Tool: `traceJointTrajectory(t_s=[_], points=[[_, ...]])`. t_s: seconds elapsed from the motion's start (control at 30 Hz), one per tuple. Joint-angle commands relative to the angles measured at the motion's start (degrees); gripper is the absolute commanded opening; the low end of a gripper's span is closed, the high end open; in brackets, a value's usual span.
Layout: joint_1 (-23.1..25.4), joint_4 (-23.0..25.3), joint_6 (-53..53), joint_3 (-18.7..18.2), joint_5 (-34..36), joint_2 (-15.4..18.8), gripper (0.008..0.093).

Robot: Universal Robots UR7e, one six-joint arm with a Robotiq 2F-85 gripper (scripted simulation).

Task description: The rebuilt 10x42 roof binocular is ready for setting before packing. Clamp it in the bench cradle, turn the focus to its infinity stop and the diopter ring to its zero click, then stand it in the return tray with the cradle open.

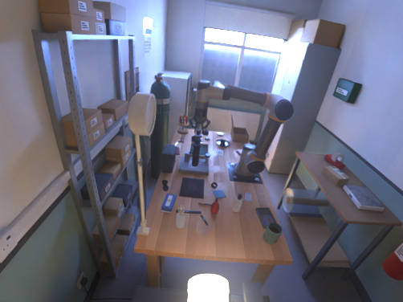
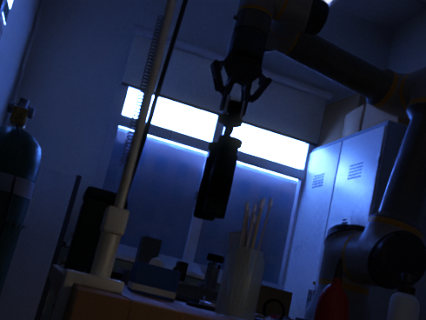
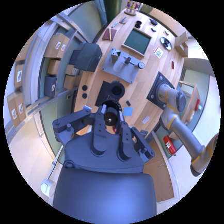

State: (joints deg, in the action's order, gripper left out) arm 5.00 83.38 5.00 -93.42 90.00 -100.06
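The black binocular [image 1: 196, 150] hangs upright in the air on the near side of the grey bench cradle [image 1: 194, 162], well above the bench. It [image 2: 217, 177] is held by its top end in my closed gripper [image 2: 235, 109], barrels pointing down. From the wrist camera I see the focus knob [image 3: 111, 116] between my fingers and one eyepiece [image 3: 116, 90] past it. The cradle plate [image 3: 121, 65] with its clamp screw lies farther along the bench, and the return tray [image 3: 137, 41] with its green floor sits beyond it.
The cradle's jaws stand beyond the hanging binocular. A dark case [image 1: 169, 158] stands left of the cradle and a lamp pole [image 1: 140, 176] rises at the bench's left edge. Small tools, bottles and a green mug [image 1: 272, 233] crowd the near half of the bench.
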Motion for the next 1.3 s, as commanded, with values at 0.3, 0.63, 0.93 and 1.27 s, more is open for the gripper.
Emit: traceJointTrajectory(t_s=[0.3,0.63,0.93,1.27], points=[[-8.9,-1.12,-8.88,-0.03,0.0,-1.51,0.008],[-17.0,-2.05,-17.01,0.78,-0.01,-1.62,0.008],[-21.5,-2.48,-21.53,1.67,-0.02,-1.16,0.008],[-23.1,-2.62,-23.13,2.07,-0.02,-0.9,0.008]])
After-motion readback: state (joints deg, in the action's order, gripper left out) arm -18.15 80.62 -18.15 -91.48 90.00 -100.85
